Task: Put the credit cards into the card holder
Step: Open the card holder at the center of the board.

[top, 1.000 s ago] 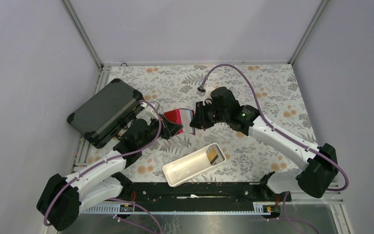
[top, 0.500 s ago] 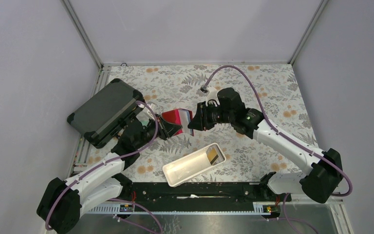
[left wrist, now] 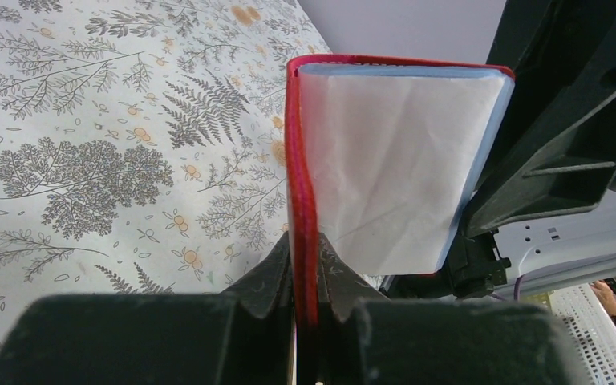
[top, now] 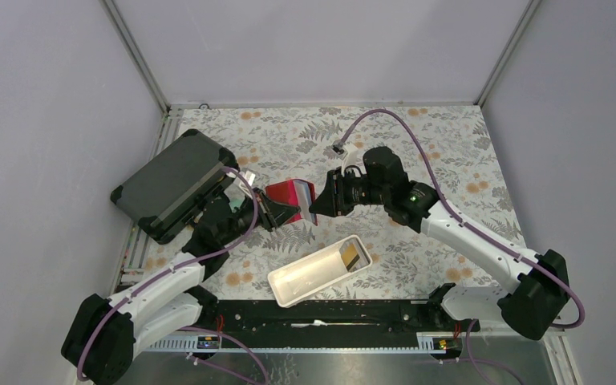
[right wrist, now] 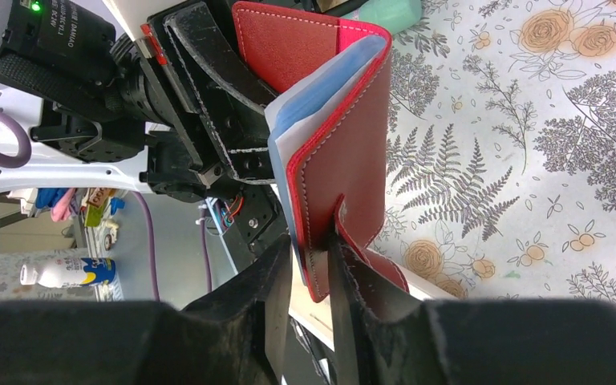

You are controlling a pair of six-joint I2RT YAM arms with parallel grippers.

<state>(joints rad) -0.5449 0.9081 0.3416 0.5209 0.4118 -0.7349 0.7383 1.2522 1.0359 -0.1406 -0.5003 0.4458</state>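
Jaws of the left gripper point(left wrist: 305, 255) are pinching, almost fully closed, one cover of the small red leather-like folding wallet point(left wrist: 299, 144). Between its covers, light blue and white card sleeves are sitting. Opposite, the right gripper point(right wrist: 313, 245) is partly open at the other cover. Nearer the bases than the fingers, a yellow-brown plastic card point(top: 354, 256) is lying in the long white rectangular tray point(top: 309, 281).

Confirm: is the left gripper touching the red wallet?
Touching. In the left wrist view the left gripper has both fingers clamped on the red wallet's edge, with no gap on either side.
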